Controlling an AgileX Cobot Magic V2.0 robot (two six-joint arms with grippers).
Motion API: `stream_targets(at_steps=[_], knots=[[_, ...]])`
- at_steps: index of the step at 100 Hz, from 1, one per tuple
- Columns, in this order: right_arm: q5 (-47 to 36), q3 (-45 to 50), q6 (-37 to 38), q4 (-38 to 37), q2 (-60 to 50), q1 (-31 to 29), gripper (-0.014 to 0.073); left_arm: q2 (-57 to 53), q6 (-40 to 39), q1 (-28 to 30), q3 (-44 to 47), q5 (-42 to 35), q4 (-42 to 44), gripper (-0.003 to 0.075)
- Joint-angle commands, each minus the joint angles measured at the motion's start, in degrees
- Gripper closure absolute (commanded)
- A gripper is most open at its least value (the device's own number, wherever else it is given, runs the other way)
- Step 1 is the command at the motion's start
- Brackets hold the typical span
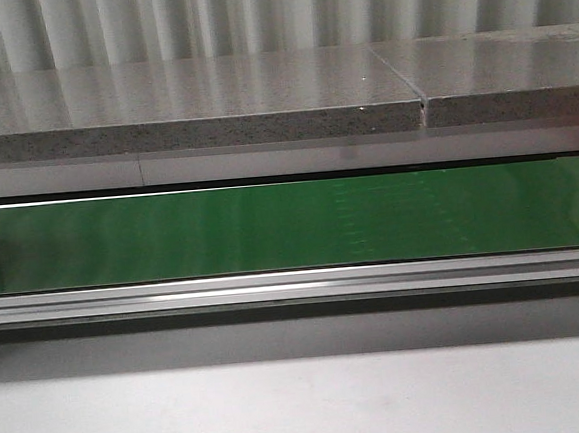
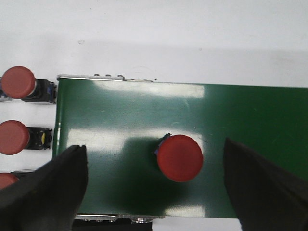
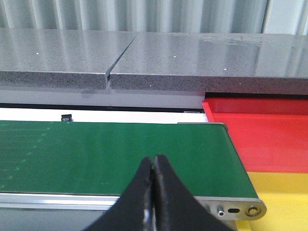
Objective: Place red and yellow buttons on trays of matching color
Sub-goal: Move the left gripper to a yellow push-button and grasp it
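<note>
Front view: a long green conveyor belt (image 1: 290, 224) runs left to right, no arm in sight.

Left wrist view: the left gripper (image 2: 156, 185) hangs wide open astride a red button (image 2: 179, 157) standing on the belt's end; three more red buttons (image 2: 18, 82) wait just off it.

Right wrist view: the right gripper (image 3: 154, 192) is pinched closed and empty, near the red tray (image 3: 260, 132) and the yellow tray (image 3: 284, 197) past the belt's right end.

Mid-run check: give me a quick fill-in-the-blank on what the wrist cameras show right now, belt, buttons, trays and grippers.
1. The button between the left gripper fingers is colored ____.
2. That button sits on the ____ conveyor belt.
3. The right gripper fingers are ____.
4. Past the belt's end, the red tray lies beside a ____ tray.

Answers: red; green; shut; yellow
</note>
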Motion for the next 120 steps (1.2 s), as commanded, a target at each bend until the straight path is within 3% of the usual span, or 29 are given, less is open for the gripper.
stream_targets(at_steps=[1, 25, 72, 93, 120], knots=[[-4.99, 0.07, -0.22, -0.38, -0.88, -0.24, 0.0710, -3.54, -2.62, 1.44, 0.27, -4.01, 0.17, 0.0166], [-4.99, 0.07, -0.22, -0.38, -0.88, -0.24, 0.0710, -7.67, -5.18, 8.94, 10.26, -7.83, 0.17, 0.0166], [-4.99, 0.07, -0.22, -0.38, -0.88, -0.24, 0.0710, -14.12, -8.03, 30.11, 29.75, -14.81, 1.13, 0.0166], [-4.99, 0.07, -0.22, -0.38, -0.88, -0.24, 0.0710, -14.12, -8.03, 34.93, 35.56, -22.13, 1.55, 0.0166], [-4.99, 0.07, -0.22, -0.38, -0.88, -0.24, 0.0710, -13.89, -9.53, 38.83, 36.12, -24.67, 1.77, 0.0166]])
